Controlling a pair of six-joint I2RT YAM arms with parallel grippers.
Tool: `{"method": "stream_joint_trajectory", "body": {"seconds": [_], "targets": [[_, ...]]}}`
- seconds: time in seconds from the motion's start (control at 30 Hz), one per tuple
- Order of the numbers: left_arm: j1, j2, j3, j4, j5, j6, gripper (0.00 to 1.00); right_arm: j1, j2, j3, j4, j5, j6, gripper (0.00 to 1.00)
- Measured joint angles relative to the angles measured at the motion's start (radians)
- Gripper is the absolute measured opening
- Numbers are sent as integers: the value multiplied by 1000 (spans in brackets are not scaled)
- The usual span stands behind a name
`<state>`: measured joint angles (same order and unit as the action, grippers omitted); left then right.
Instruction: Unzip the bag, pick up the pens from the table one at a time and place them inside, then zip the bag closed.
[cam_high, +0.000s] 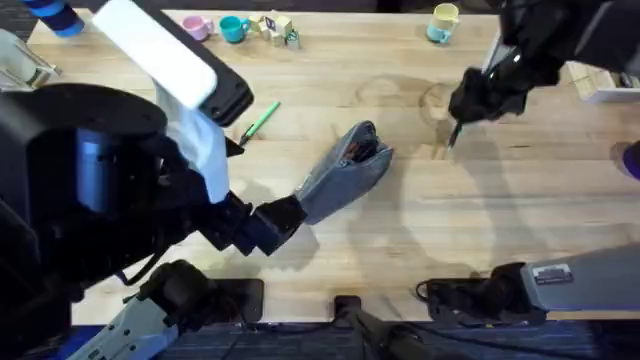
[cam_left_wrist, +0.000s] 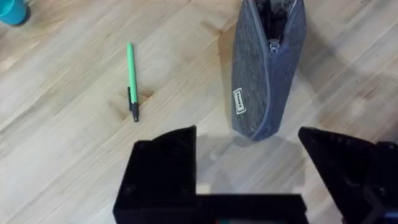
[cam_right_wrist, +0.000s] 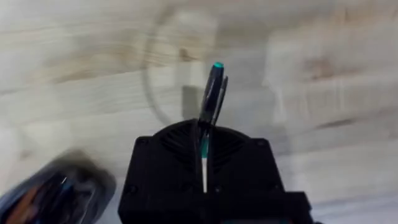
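Observation:
The grey bag lies slantwise in the middle of the table, its zipper open at the far end. My left gripper stands open at the bag's near end, its fingers spread wider than the bag. The green pen lies flat on the wood to the left of the bag. Above the table right of the bag, my right gripper is shut on the dark pen, which points down and away from the fingers. The bag's open mouth shows at the corner of the right wrist view.
Along the far edge stand a pink cup, a teal cup, small blocks and a yellow mug. A white box sits at the right edge. Bare wood lies between the bag and the right arm.

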<state>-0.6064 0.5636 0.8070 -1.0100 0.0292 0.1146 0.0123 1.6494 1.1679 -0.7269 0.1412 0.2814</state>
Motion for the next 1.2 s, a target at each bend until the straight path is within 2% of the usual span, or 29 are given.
{"method": "stream_joint_trajectory", "body": {"seconds": [0.17, 0.3, 0.37, 0.6, 0.9, 1.2], "targets": [[0, 0, 0, 0, 0, 0, 993, 78, -142, 27, 1, -4, -156, 31], [0, 0, 0, 0, 0, 0, 993, 146, -205, 29, 1, -4, -361, 31], [0, 0, 0, 0, 0, 0, 993, 256, -219, 29, -16, -4, -738, 31], [0, 0, 0, 0, 0, 0, 993, 380, -219, 29, -62, -4, -1182, 31], [0, 0, 0, 0, 0, 0, 993, 438, -219, 29, -149, 0, -1557, 31], [0, 0, 0, -32, 0, 0, 993, 501, -208, 29, -138, -1, -1826, 31]]}}
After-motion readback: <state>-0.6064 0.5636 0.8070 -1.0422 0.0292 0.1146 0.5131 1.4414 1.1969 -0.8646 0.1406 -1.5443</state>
